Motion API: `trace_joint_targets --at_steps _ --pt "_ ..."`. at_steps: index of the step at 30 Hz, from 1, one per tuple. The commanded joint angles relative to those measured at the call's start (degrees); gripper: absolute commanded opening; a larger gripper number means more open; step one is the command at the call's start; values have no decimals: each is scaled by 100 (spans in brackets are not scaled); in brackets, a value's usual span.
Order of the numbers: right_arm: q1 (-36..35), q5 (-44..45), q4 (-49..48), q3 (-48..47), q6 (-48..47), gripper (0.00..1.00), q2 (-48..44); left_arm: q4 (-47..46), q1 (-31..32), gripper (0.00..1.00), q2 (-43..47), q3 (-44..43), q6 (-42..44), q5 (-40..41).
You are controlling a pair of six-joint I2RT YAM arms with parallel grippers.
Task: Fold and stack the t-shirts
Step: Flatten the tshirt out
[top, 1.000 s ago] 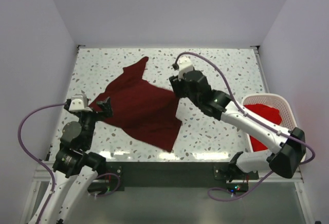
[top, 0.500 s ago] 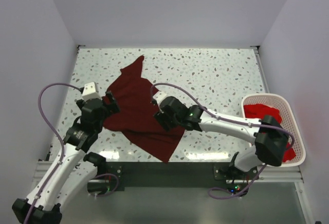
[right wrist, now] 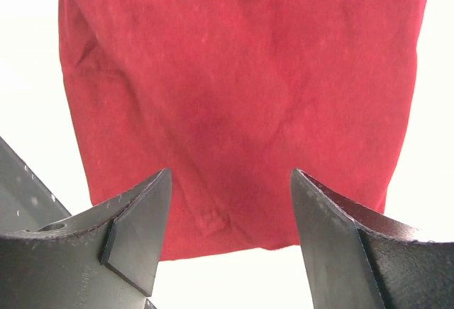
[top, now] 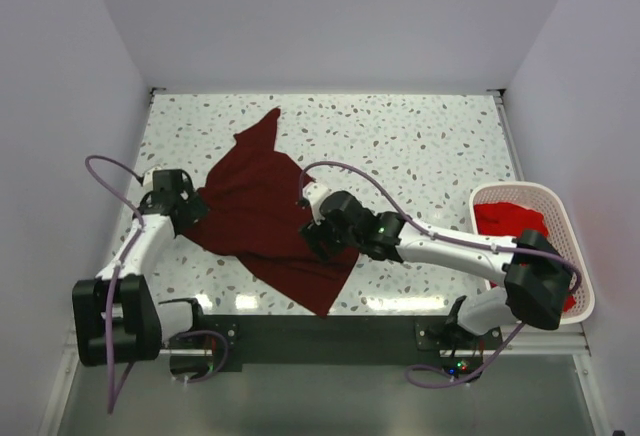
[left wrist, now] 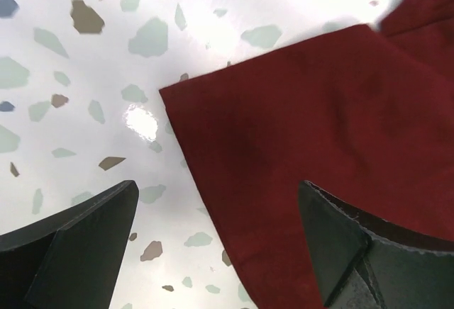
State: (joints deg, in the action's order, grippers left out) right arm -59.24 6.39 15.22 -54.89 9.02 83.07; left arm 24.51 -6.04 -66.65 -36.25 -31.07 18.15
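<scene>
Left to right across the speckled table (top: 430, 146): the left gripper (top: 190, 206) sits at the left edge of the dark maroon t-shirt (top: 262, 206), jaws spread wide and holding nothing. Its wrist view shows a squared corner of the cloth lying between the fingers (left wrist: 71, 242) and spreading away to the right. The shirt lies flat on the left-centre of the table. Its long axis runs from a far tip to a near corner, leaning slightly right as it nears the arms.

The right gripper (top: 318, 238) hangs over the shirt's near-right part. Its jaws are also apart with nothing pinched, and a hemmed edge shows below them in the wrist view. Whether either gripper touches the cloth cannot be told.

Each arm is closest to its own side of the shirt, so the next move probably depends on gripping both sides across that long axis.

At the far right, brighter red t-shirts (top: 512, 221) wait in the white mesh basket (top: 560, 206), well apart from both grippers.
</scene>
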Motion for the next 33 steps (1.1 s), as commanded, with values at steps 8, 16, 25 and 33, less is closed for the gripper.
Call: trace_joint_targets --at_steps 8,16,25,33 --pt "0 -16 -467 514 48 72 -1072 -596 -222 85 -1157 -410 -242 -40" --pt "0 81 -485 760 65 72 -1416 -702 -248 69 -1780 -523 -241 -49" --pt "0 274 -450 901 74 72 -1662 -781 -257 21 -2238 -488 -356 -171" --pt "0 652 -240 954 162 72 -1987 -132 155 0 -1492 -1269 -496 -42"
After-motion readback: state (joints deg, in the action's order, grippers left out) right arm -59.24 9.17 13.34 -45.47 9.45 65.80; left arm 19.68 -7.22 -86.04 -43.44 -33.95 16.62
